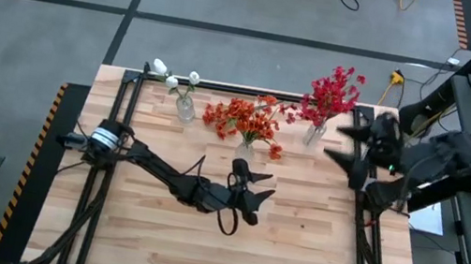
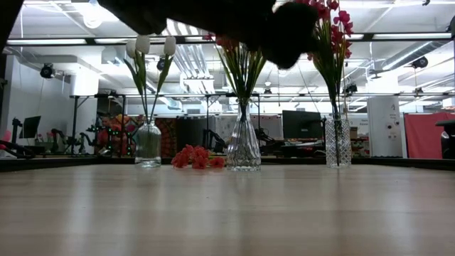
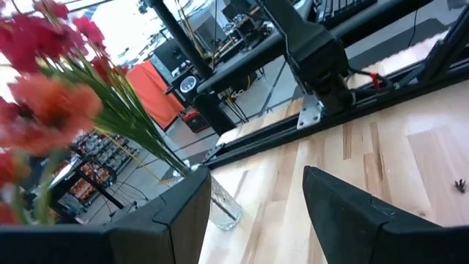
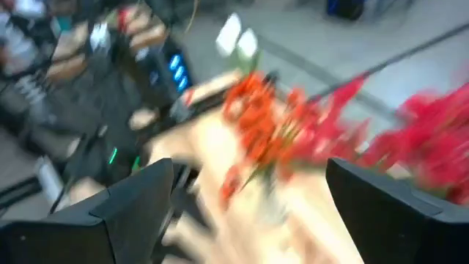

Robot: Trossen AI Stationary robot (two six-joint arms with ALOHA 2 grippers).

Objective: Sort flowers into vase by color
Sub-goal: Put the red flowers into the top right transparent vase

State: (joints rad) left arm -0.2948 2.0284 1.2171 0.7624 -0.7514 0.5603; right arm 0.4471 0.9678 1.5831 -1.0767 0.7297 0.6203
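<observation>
Your sorting is nearly finished: white flowers (image 1: 173, 79), orange flowers (image 1: 242, 119) and red flowers (image 1: 331, 95) stand in three vases along the far edge, one orange bloom (image 2: 192, 158) lying beside the middle vase (image 2: 243, 146). Your next move calls for collecting it. Left gripper (image 1: 256, 195) hovers mid-table, open and empty; right gripper (image 1: 347, 145) moves quickly near the red spray, jaws wide, holding nothing.

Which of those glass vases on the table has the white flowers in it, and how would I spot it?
Look along the far edge of the wooden table, where three glass vases stand in a row. The white-flower vase is the one at the left end. It is short and rounded and holds a few small white blooms; its neighbours carry bushy orange and crimson sprays.
</observation>
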